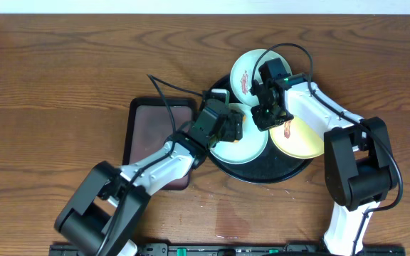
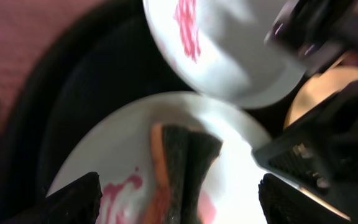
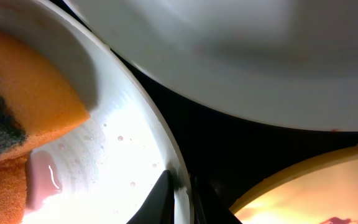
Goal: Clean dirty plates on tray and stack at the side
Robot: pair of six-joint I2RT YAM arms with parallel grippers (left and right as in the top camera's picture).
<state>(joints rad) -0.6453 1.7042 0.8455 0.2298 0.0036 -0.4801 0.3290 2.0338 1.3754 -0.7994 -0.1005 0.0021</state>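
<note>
Where left end effector (image 1: 233, 130) hovers over near blue plate (image 1: 251, 148), I see its fingers spread wide. Sponge (image 2: 185, 155) lying loose on plate beside red smear. Right end effector (image 3: 182, 190) pinching same plate's rim. Yellow plate (image 1: 301, 139) just beside, smeared. Far blue plate (image 1: 251, 67) behind, smeared, at rear edge of black tray (image 1: 262, 173).

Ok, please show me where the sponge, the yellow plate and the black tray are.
sponge (image 3: 36, 93), right wrist view, orange foam side.
yellow plate (image 1: 302, 142), overhead view, inner face.
black tray (image 1: 272, 169), overhead view, bare front part.
</note>
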